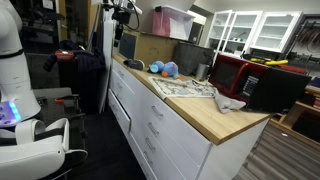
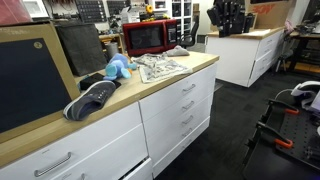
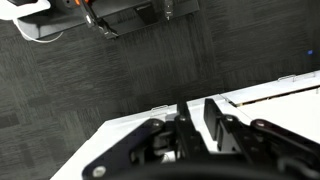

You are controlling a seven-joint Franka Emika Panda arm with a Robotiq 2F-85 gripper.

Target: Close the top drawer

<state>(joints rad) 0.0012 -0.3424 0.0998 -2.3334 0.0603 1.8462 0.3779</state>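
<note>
The black, angular gripper (image 3: 198, 120) hangs over the top drawer (image 3: 262, 104), flat white with a pale wood strip, beside dark ribbed carpet (image 3: 100, 70). Its fingers are parted a little and hold nothing.

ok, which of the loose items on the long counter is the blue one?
The plush toy, lying between the dark grey shoe and the spread newspaper; neither of those is blue.
</note>
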